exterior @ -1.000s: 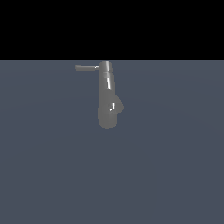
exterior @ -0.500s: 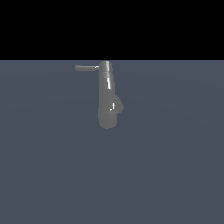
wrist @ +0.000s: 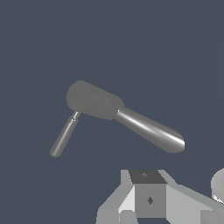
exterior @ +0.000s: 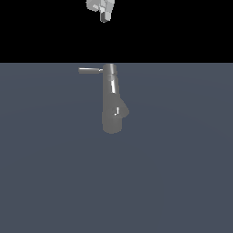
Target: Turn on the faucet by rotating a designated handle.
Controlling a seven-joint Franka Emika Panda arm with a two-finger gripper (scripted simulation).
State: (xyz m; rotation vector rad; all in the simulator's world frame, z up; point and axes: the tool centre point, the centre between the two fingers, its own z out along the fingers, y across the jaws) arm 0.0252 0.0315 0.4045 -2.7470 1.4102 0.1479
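The faucet point(exterior: 112, 102) is a grey metallic cylinder standing on the dark floor, wider at its rounded base with a small side bulge. The handle point(exterior: 90, 70) is a thin grey rod sticking out from its narrow end toward the exterior view's left. My gripper point(exterior: 104, 17) shows at the top edge of the exterior view, well above the faucet and touching nothing. Its fingers look closed together and empty. The wrist view shows the faucet point(wrist: 127, 116) and the handle point(wrist: 64, 134) from above, with my gripper point(wrist: 148, 192) apart from both.
The flat dark grey floor point(exterior: 54, 182) spreads around the faucet. A black background fills the upper part of the exterior view. No other objects show.
My gripper has come into the exterior view at the top edge; it was out of view before. The faucet and handle have not moved.
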